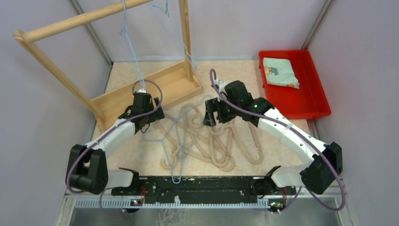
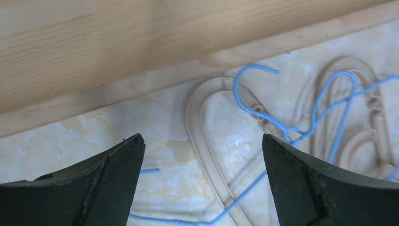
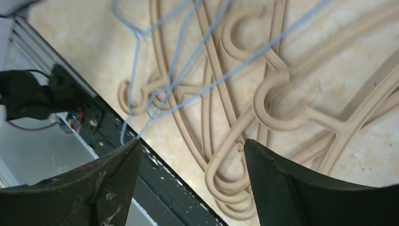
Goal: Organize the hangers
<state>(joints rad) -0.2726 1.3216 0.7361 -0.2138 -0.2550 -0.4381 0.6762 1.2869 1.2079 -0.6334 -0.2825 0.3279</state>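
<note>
Reach stage: we see left gripper (image 1: 142,117) and right gripper (image 1: 214,117) open and empty above tangled hangers (image 1: 207,141) at the middle of the desk (image 1: 141,159); next, isolate one.

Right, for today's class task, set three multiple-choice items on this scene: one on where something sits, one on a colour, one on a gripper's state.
1. Where does the red tray sit on the table?
A) far right corner
B) near left corner
C) dead centre

2. What colour are the thin wire hangers?
A) green
B) light blue
C) black

3. How do the left gripper jaws stand?
A) shut on a hanger
B) shut on a cloth
C) open, holding nothing

Answers:
1 A: the top view shows the tray at the far right, with a folded cloth inside it.
2 B: the wire looks pale blue in every view.
3 C: the left wrist view shows a wide gap between the jaws, with hangers lying on the table beyond.
</note>
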